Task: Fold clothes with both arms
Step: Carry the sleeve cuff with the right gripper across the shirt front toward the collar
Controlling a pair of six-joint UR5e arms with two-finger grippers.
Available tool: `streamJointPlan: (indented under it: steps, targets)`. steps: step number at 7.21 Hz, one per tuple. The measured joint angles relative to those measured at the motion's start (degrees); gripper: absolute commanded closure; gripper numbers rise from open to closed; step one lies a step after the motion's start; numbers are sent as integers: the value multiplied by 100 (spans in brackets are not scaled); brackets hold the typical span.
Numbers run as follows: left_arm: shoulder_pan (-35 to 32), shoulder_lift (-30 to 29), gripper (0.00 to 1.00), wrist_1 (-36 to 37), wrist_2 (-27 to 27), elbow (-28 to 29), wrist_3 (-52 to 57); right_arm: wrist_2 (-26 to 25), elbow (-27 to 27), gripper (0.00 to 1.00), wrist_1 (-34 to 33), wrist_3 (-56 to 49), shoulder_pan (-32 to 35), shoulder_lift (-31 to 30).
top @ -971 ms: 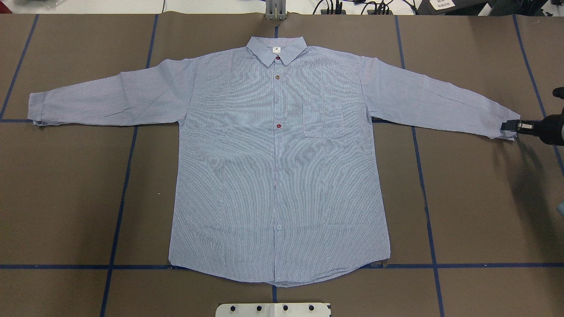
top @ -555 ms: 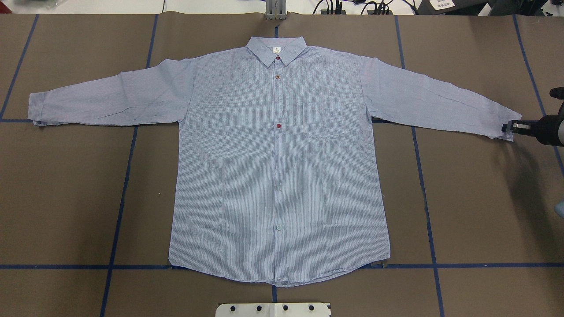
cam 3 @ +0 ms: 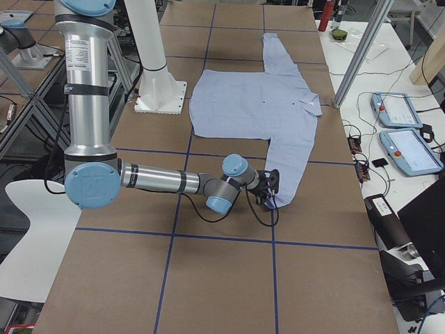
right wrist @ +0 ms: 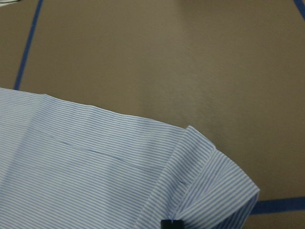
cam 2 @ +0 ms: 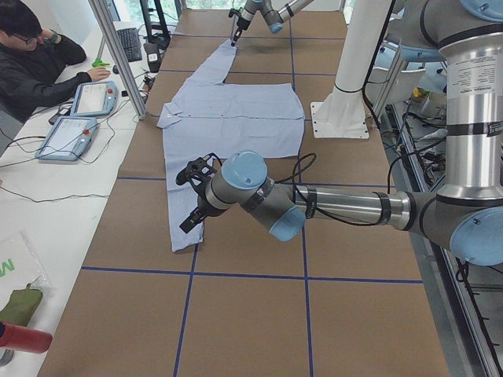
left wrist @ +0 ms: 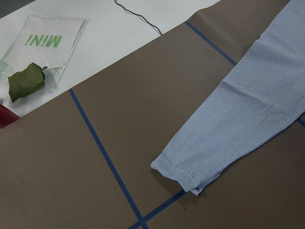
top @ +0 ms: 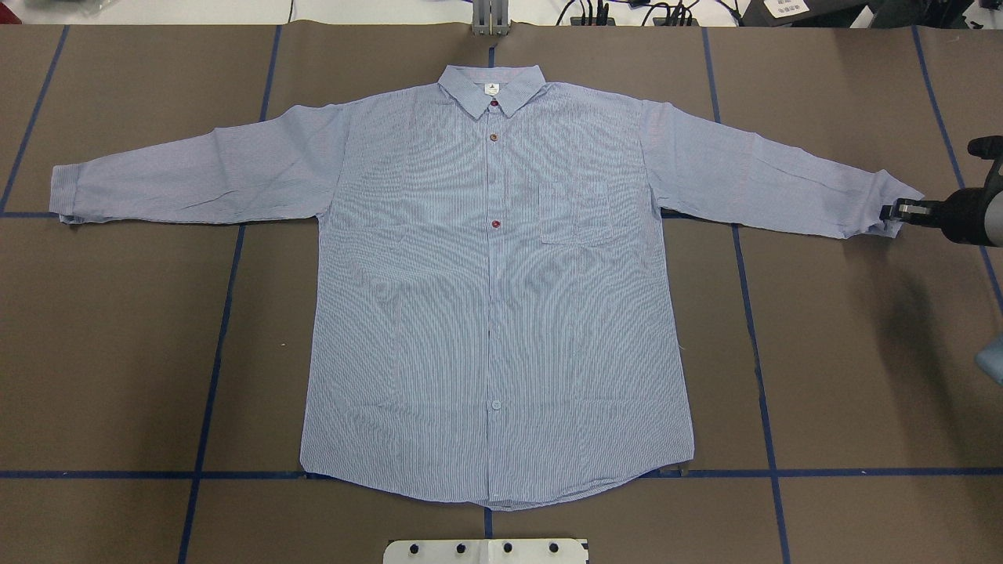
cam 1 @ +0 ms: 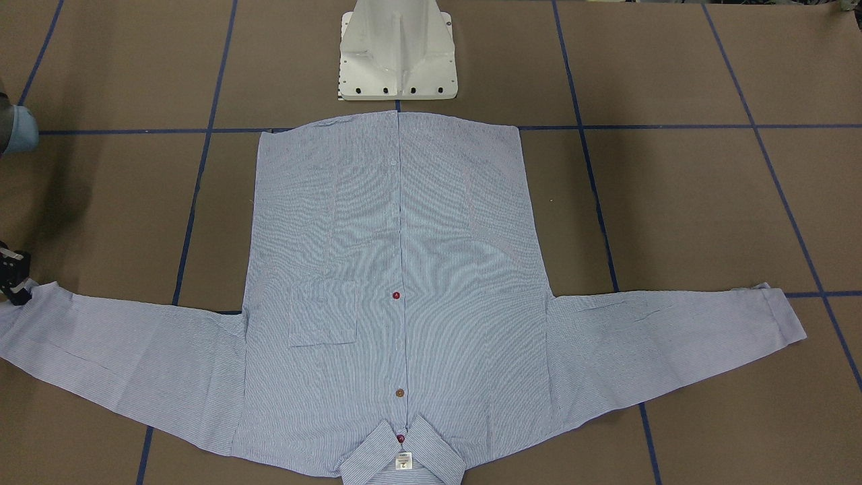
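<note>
**Right claw drew the cuff inward**

Since the earlier overhead shot, your right claw [top: 889, 212] had shifted up and leftward from the frame's right edge, bunching the sleeve cuff [top: 866, 213] it pinched. The shirt [top: 494, 298] lay flat, buttons up, mid-frame on the brown table [top: 862, 368], with its collar toward the top and sleeves spread. In the left-side view your left claw [cam 2: 187, 203] hung near the other cuff [cam 2: 187, 237]. You could tell it was spread, not closed.

Silver-grey arms [cam 3: 156, 179], pale blue joint caps [cam 2: 244, 166] — black cables [cam 2: 305, 157], white pedestal [cam 1: 397, 50]
</note>
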Motion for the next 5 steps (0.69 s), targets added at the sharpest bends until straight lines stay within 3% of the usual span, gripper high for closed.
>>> streamJointPlan:
  steps: [3,5]
  targets:
    - [1,-8,0,2,-3,-3,-6,-153,404,100,-879,17,-219,1408]
    - [0,-21,0,8,-1,-1,-8,-845,284,100,-1005,205,-833,2524]
